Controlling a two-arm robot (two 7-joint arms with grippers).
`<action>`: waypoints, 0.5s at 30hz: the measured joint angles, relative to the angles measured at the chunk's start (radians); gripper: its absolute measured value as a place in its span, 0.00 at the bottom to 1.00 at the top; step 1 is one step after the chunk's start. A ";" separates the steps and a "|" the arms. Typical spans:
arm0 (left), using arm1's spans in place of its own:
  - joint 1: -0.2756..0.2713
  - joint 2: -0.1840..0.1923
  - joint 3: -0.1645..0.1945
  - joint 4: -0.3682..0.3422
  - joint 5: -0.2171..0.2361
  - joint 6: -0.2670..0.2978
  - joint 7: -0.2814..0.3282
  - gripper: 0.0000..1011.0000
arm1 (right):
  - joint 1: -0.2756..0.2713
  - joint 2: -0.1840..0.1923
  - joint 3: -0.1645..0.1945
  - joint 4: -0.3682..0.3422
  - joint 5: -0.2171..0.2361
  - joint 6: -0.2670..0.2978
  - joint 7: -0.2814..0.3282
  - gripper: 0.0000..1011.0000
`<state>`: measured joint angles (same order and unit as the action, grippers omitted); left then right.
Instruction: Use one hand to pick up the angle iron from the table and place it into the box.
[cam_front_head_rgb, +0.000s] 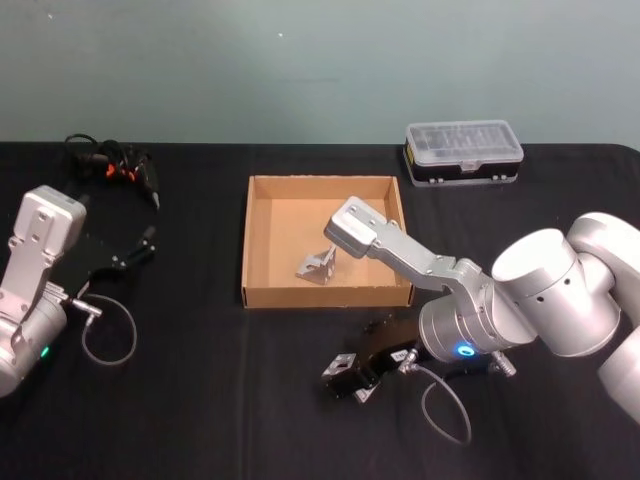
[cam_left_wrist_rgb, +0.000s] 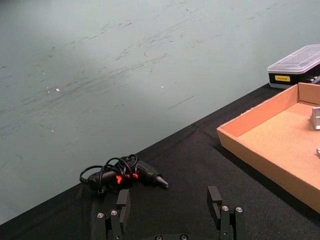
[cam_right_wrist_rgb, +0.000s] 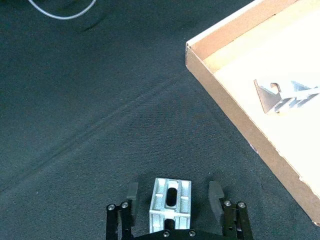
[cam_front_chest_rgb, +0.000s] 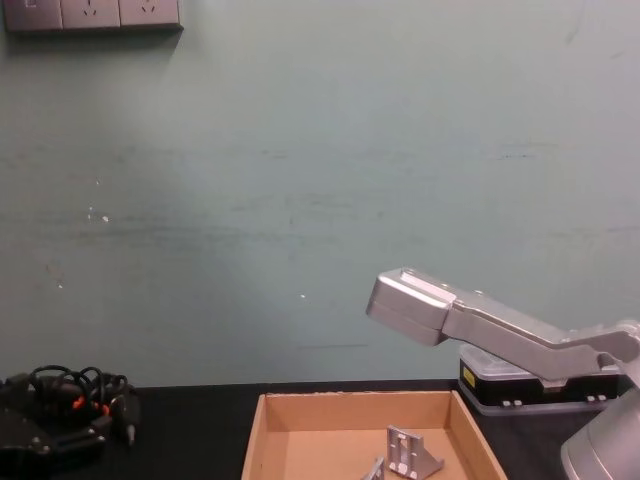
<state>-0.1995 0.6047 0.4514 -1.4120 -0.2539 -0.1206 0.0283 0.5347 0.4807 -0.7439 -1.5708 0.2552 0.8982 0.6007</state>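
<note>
A small case (cam_front_head_rgb: 463, 152) with a clear lid and a black bottom sits far back on the right, close to the wall (cam_front_head_rgb: 300, 60). It has a yellow label on its side. A black tool (cam_front_head_rgb: 125, 170) with a tangled black cord and red-orange bits lies far back on the left. The wall is pale green. White sockets (cam_front_chest_rgb: 90, 14) sit high up on it.

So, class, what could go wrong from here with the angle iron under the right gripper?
The right gripper stands open astride the angle iron: an uneven close could twist it. The box has its near wall in the way; a low carry might catch it. A second angle iron lies inside; a drop could hit it. The left gripper idles far left.
</note>
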 joint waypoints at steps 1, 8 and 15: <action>0.000 0.000 0.000 0.000 0.000 0.000 0.000 1.00 | 0.000 0.000 0.000 0.000 0.000 0.000 0.000 0.86; 0.000 0.000 0.000 0.000 0.000 0.000 0.000 1.00 | 0.000 0.001 0.000 -0.001 0.001 0.000 0.000 0.67; 0.000 0.000 0.000 0.000 0.000 0.000 0.000 1.00 | 0.000 0.001 0.000 -0.001 0.001 0.000 -0.001 0.46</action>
<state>-0.1995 0.6047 0.4514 -1.4120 -0.2539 -0.1206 0.0283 0.5345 0.4814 -0.7436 -1.5721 0.2562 0.8982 0.5995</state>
